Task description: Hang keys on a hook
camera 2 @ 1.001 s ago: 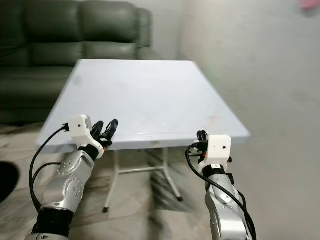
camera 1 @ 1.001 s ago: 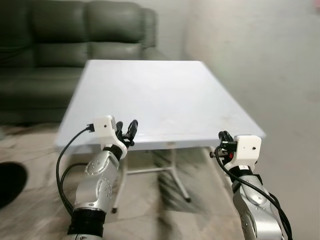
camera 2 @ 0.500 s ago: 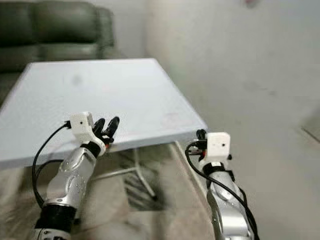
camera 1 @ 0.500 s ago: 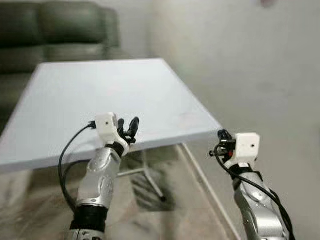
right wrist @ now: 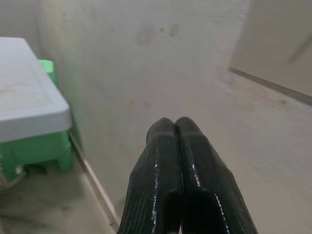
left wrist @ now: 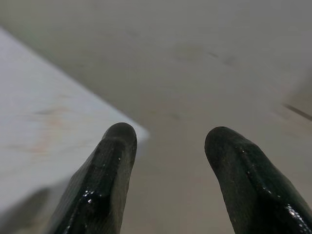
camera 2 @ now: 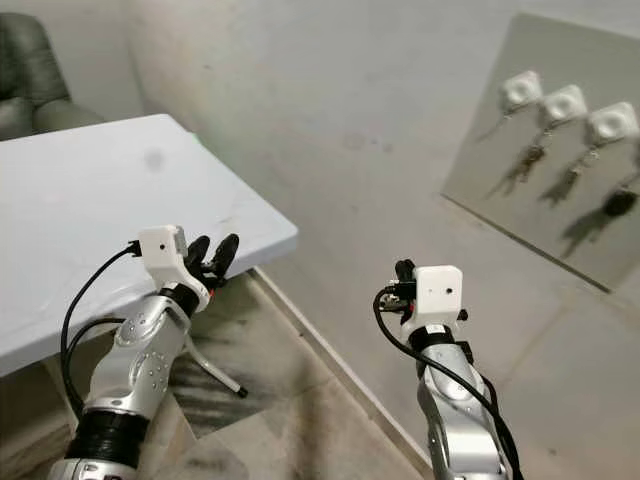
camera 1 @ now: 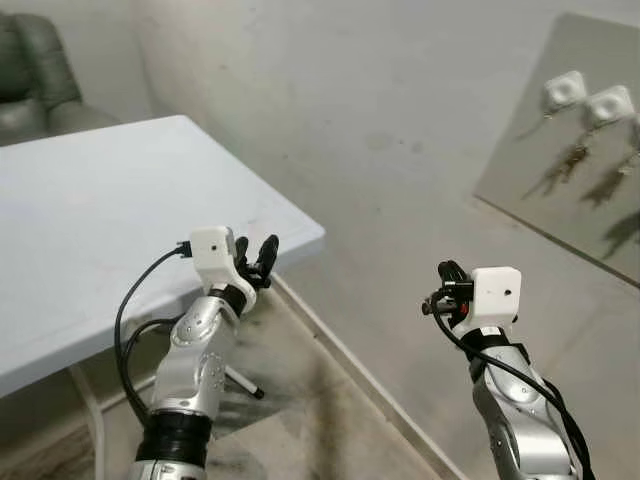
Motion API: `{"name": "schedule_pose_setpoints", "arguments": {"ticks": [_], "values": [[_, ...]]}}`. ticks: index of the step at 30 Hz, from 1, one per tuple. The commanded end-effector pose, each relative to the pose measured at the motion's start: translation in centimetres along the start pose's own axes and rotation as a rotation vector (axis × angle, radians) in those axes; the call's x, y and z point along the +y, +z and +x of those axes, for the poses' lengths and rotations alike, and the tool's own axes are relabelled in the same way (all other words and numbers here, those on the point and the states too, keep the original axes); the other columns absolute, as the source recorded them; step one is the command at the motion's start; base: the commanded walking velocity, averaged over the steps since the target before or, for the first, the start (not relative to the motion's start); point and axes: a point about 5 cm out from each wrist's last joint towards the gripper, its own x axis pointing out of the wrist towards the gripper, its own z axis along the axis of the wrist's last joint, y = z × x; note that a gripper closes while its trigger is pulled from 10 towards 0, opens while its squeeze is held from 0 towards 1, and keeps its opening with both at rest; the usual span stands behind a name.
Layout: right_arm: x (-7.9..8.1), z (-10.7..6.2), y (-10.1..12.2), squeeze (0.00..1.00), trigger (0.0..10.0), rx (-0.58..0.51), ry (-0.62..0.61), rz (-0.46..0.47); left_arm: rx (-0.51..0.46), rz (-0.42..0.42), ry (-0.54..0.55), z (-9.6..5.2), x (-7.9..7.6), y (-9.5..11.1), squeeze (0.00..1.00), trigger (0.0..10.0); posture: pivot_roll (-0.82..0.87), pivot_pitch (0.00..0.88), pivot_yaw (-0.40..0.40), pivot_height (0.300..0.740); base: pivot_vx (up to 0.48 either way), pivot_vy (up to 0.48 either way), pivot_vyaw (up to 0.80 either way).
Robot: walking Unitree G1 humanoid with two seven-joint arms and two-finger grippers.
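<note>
Up on the wall at the right, a pale panel carries a row of white hooks, and bunches of keys hang from them near the panel's upper edge. In the right eye view three hooks can be counted, all but the leftmost with something dangling below it; the rightmost bunch looks darker than the others. What exactly each bunch holds is too small to tell.

The right gripper is raised in front of the bare wall, well below and to the left of the panel, with its two black fingers pressed together and nothing visible between them. Its white wrist block sits above the silver forearm, with black cables looping down.

The left gripper is held up just off the near edge of the white table, close to the table's right corner, its fingers spread apart and empty.

A metal table leg stands on the mottled floor below that corner. Beyond the table's far edge, part of a dark green sofa shows. In the right wrist view a green stool stands under the table top.
</note>
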Motion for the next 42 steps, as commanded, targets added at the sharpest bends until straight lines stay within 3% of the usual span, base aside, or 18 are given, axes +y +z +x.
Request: {"name": "schedule_pose_setpoints", "arguments": {"ticks": [1, 10, 27, 34, 42], "values": [[0.1, 0.3, 0.5, 0.00, 10.0, -0.024, 0.009, 0.003, 0.000, 0.016, -0.029, 0.4, -0.4, 0.2, 0.00, 10.0, -0.03, 0.000, -0.044, 0.740, 0.000, 0.000, -0.76], [0.2, 0.5, 0.7, 0.00, 10.0, -0.035, 0.003, 0.005, -0.018, -0.017, 0.015, 0.9, -0.4, 0.6, 0.00, 10.0, -0.03, 0.000, -0.036, 0.740, 0.000, 0.000, -0.75], [0.6, 0.7, 1.0, 0.00, 10.0, -0.057, -0.042, 0.043, -0.034, -0.023, 0.089, 0.5, 1.3, 1.1, 0.00, 10.0, -0.03, 0.000, -0.031, 0.740, 0.000, 0.000, -0.76], [0.7, 0.5, 0.8, 0.00, 10.0, -0.054, -0.051, 0.051, -0.030, -0.033, 0.096, 0.5, 1.5, 1.1, 0.00, 10.0, -0.04, 0.000, -0.027, 0.740, 0.000, 0.405, -0.76], [1.2, 0.2, 0.6, 0.00, 10.0, -0.047, -0.048, 0.060, -0.024, -0.030, 0.092, 0.5, 1.2, 1.0, 0.00, 10.0, -0.04, 0.000, -0.028, 0.740, 0.000, 0.000, -0.75]]}}
